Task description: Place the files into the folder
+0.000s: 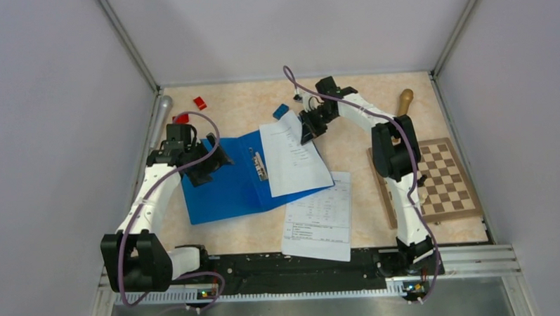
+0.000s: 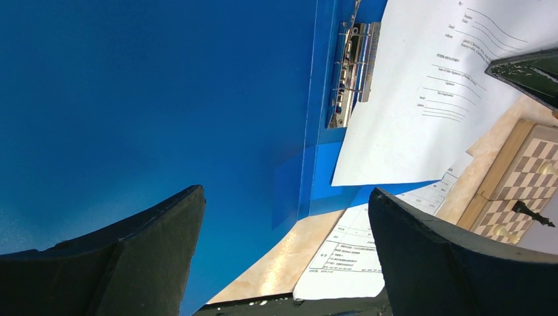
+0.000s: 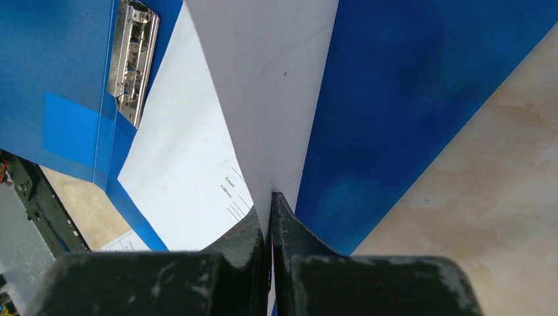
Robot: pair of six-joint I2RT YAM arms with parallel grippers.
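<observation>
Beige mottled desk (image 1: 346, 127), boxed by grey walls on three sides. One blue folder (image 1: 222, 191), open left of centre, metal clip (image 1: 260, 166) at its spine. Two sheets: far sheet (image 1: 291, 157) across the folder's right half, right edge pinched in the closed right hand (image 1: 310, 129); near sheet (image 1: 321, 216) flat at the folder's near corner. Left hand (image 1: 210, 160) spread wide over the folder's left half, holding nothing. Two red blocks (image 1: 200, 102), one blue block (image 1: 280, 111), one chessboard (image 1: 440, 180).

I count two sheets (image 1: 295, 157), one folder (image 1: 222, 191), two red blocks (image 1: 200, 102), one blue block (image 1: 280, 111), one chessboard (image 1: 443, 180), one wooden handle (image 1: 405, 99), one metal tube (image 1: 160, 114), two arms (image 1: 144, 205).
</observation>
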